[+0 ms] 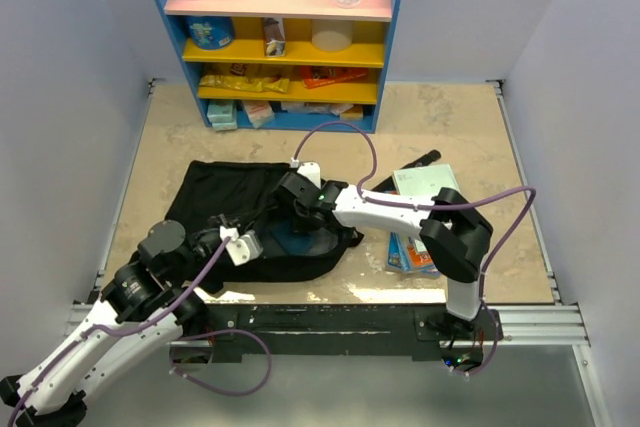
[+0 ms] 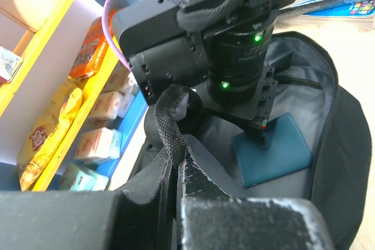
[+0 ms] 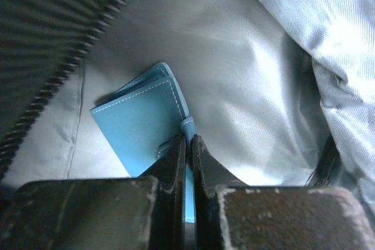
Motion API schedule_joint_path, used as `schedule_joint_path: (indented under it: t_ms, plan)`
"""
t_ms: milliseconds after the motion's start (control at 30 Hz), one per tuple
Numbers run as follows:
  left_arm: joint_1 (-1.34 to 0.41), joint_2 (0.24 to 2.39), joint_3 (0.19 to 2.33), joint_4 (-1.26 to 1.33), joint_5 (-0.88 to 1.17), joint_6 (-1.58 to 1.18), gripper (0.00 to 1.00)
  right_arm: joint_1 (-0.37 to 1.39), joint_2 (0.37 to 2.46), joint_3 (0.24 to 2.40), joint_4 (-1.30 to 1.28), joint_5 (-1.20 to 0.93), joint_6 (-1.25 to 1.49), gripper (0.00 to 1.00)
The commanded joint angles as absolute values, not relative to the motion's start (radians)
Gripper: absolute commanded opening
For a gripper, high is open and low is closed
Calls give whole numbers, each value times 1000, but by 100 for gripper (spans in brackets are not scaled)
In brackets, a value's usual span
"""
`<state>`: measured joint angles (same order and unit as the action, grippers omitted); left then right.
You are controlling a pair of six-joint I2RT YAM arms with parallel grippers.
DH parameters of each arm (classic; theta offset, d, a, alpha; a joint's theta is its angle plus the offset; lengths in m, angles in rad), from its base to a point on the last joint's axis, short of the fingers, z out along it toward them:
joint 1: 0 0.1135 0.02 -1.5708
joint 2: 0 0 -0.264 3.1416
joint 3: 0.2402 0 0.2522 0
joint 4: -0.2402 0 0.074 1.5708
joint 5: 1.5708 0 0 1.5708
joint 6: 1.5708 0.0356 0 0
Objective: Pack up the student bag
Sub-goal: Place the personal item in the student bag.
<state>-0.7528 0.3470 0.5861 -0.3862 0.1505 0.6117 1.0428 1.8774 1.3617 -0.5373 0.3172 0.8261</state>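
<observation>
Student bag (image 1: 215,197) lies open on the worktop (image 1: 450,127), by its near edge, left of centre.
Left gripper (image 2: 176,174) is clamped on the bag's black strap (image 2: 167,127) at the opening; right gripper (image 3: 188,147), inside the bag, is pinched tight on a teal booklet (image 3: 140,124).

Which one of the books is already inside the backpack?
The small teal notebook, pinched by the right gripper over the grey lining of the backpack. The other books lie stacked on the table, outside it.
</observation>
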Motion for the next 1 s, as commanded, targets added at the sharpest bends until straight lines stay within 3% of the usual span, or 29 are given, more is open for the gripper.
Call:
schedule_joint_path:
  t_ms: [0, 233, 533, 800, 967]
  plan:
    - [-752, 350, 629, -253, 196, 621, 0, 1040, 1898, 1393, -539, 376, 902, 0]
    - [-752, 371, 595, -213, 203, 624, 0, 1042, 1833, 1197, -63, 191, 917, 0]
    - [-752, 399, 615, -302, 244, 641, 0, 1034, 1715, 890, 425, 222, 1068, 0]
    - [-736, 479, 693, -462, 434, 673, 0, 1032, 1913, 1021, 537, 86, 1109, 0]
    - [-710, 512, 739, -454, 483, 800, 0, 1028, 1905, 1043, 535, 87, 1100, 0]
